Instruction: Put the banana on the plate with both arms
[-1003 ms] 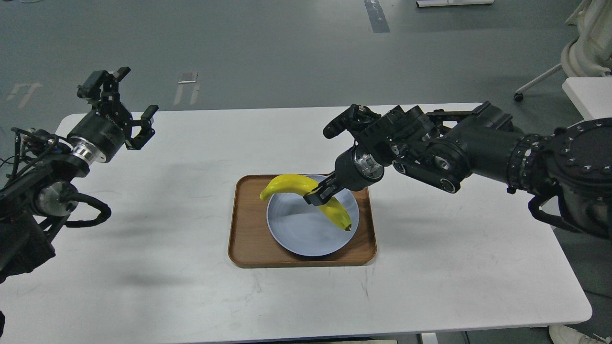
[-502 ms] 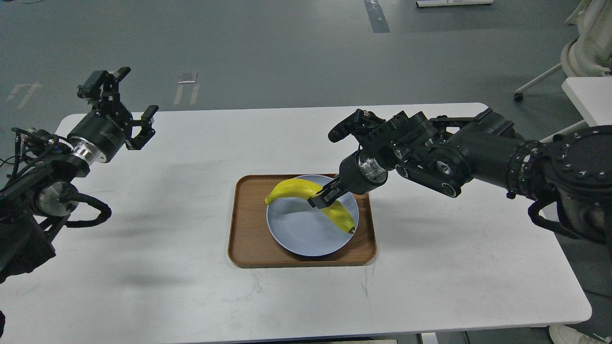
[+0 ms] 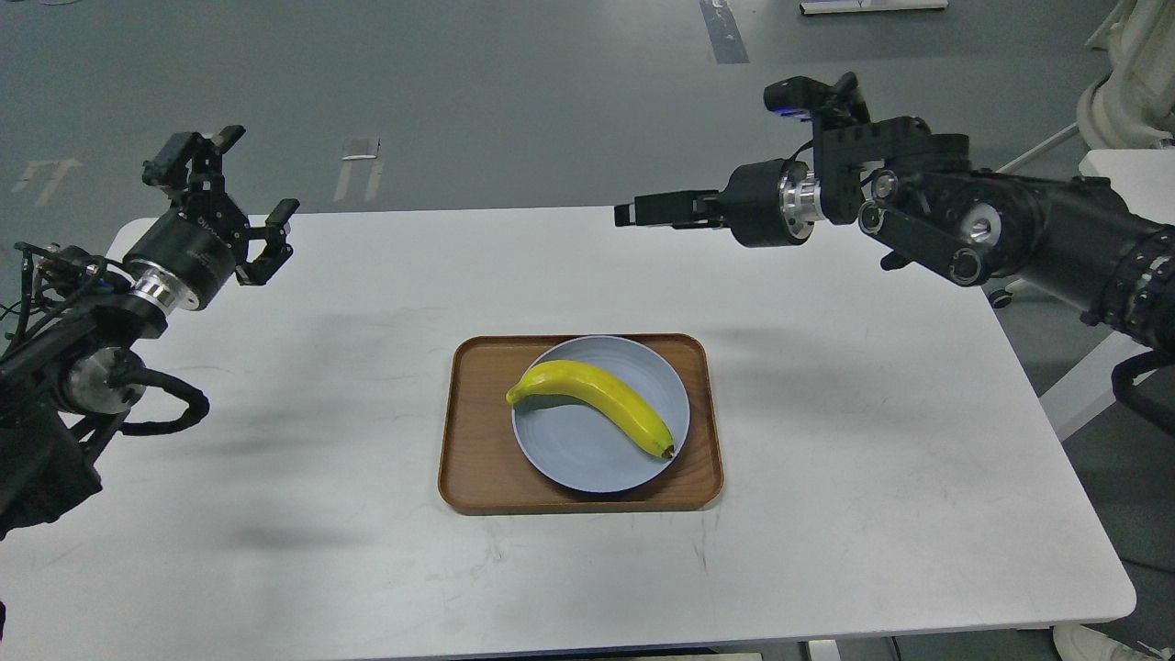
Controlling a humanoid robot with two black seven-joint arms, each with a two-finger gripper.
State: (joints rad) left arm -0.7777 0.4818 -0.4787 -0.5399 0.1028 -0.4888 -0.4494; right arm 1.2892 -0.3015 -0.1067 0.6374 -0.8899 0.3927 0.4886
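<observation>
Yellow against pale blue, the banana [image 3: 593, 404] is lying across the plate [image 3: 569, 454], well apart from both grippers. Beyond the far side of the plate, the right gripper [image 3: 626, 213] is hanging above the table [image 3: 275, 514], holding nothing; seen edge-on, its fingers cannot be told apart. At the far left of the plate, the left gripper [image 3: 250, 204] is standing spread wide and empty. Under the plate, the wooden tray [image 3: 473, 459] is sitting on the table.
</observation>
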